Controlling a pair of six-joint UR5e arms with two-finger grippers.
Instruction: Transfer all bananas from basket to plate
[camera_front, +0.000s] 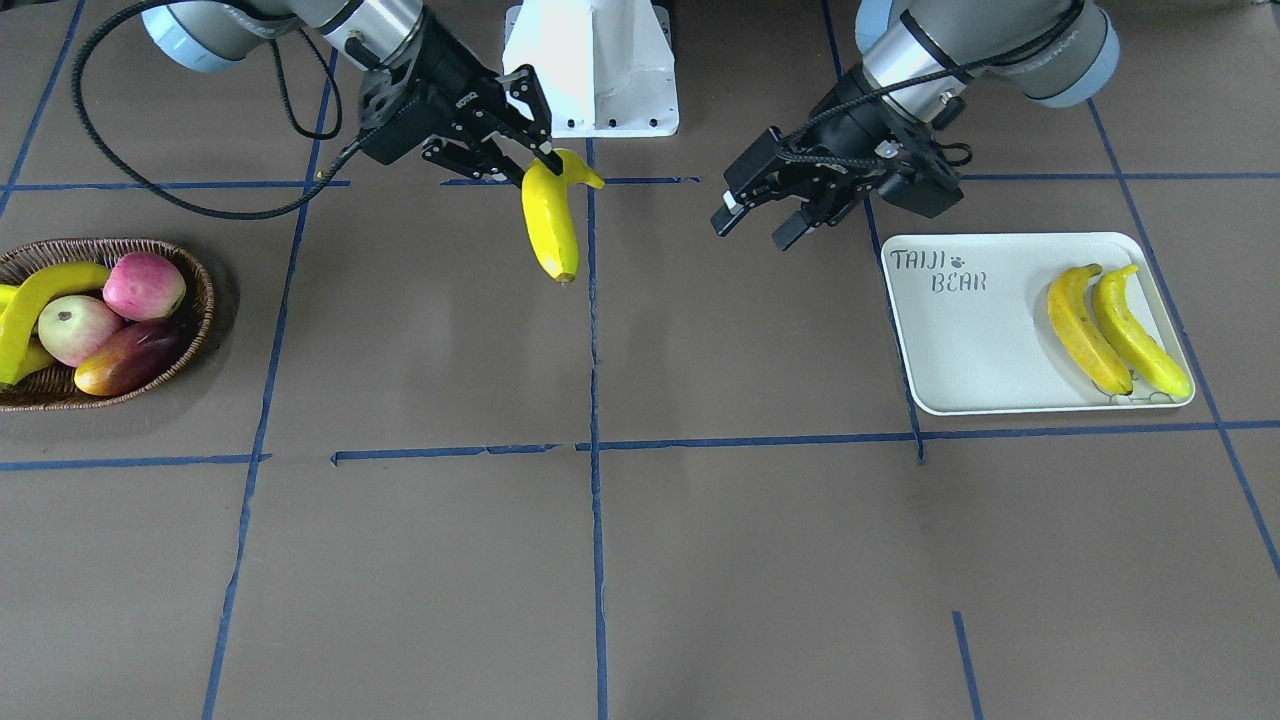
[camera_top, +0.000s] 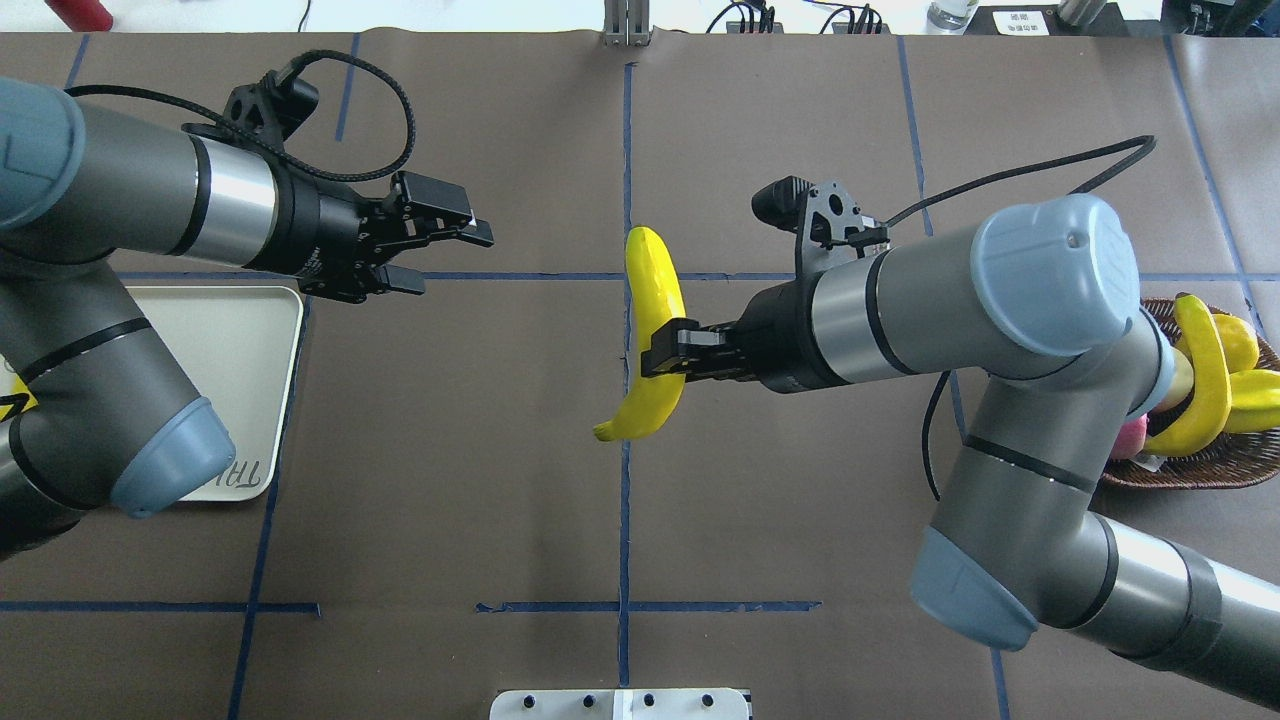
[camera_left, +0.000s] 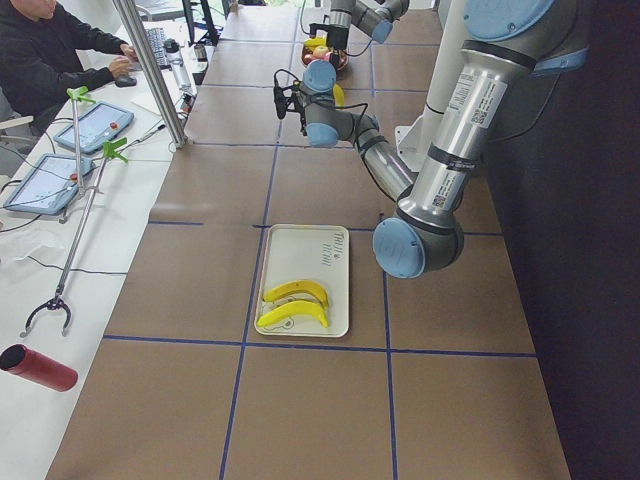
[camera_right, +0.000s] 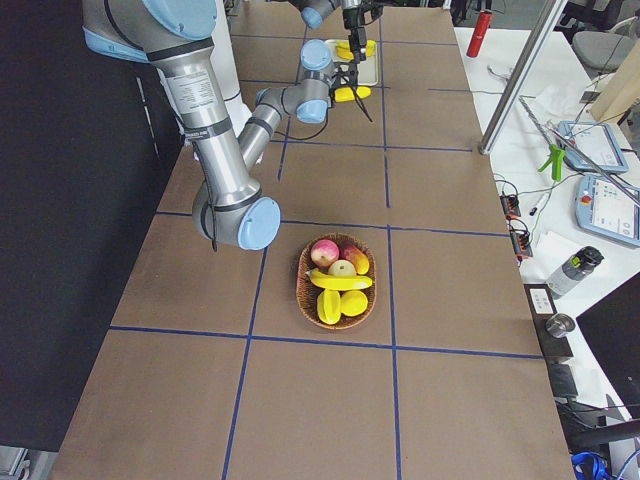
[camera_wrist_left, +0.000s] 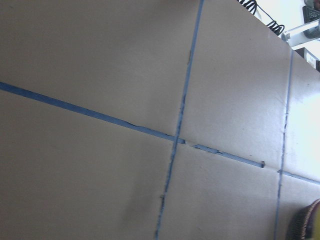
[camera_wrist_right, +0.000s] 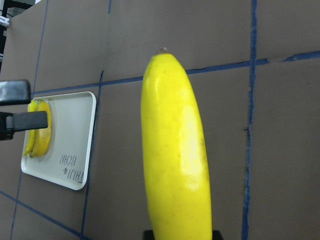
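Right tool (camera_front: 537, 158) was clamped on a banana (camera_front: 551, 228) toward its stem end, over the middle of the worktop (camera_front: 700, 560), well apart from the plate (camera_front: 960, 340). Left tool (camera_front: 755, 228) hung spread, empty. My worry: off-centre pinch, so it could've swivelled or slipped at a handover.
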